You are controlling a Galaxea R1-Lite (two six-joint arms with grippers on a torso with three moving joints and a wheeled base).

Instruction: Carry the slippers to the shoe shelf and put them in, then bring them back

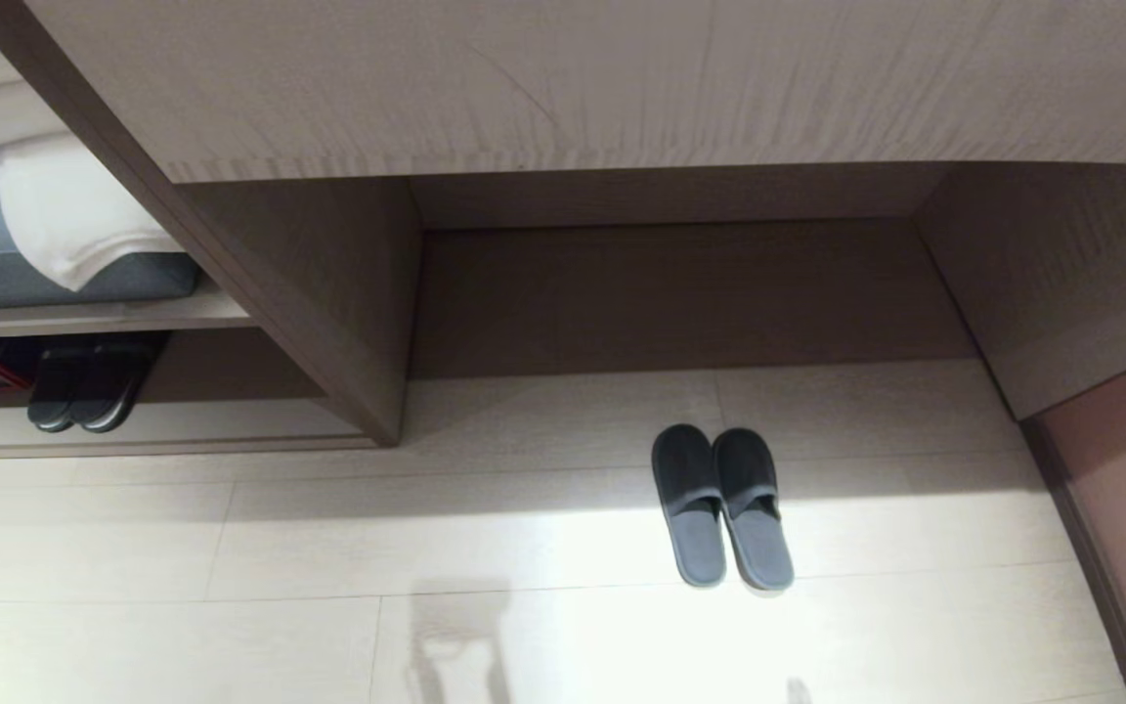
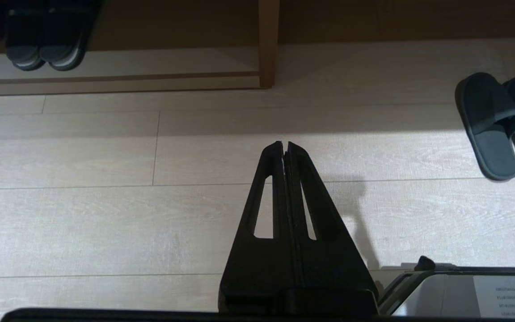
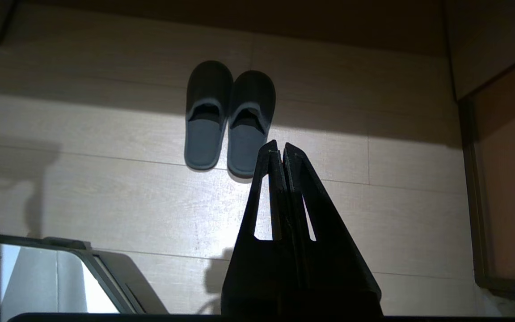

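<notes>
The slippers [image 1: 722, 506] are a grey-blue pair lying side by side on the pale floor, toes toward the furniture. They also show in the left wrist view as slippers [image 2: 492, 125] and in the right wrist view as slippers [image 3: 228, 118]. The shoe shelf [image 1: 152, 445] is the low open cubby at the left, beyond a slanting divider panel [image 1: 328, 323]. Neither arm shows in the head view. My left gripper [image 2: 284, 144] hangs shut and empty over bare floor. My right gripper [image 3: 279, 150] is shut and empty too, short of the slippers' heels.
A darker pair of slippers [image 1: 89, 381] stands inside the shoe shelf. Folded white cloth [image 1: 64, 205] lies on a grey cushion above it. A bare desk recess [image 1: 671, 293] opens behind the slippers. A brown cabinet side [image 1: 1110, 508] bounds the right. Part of my base [image 3: 38, 277] shows.
</notes>
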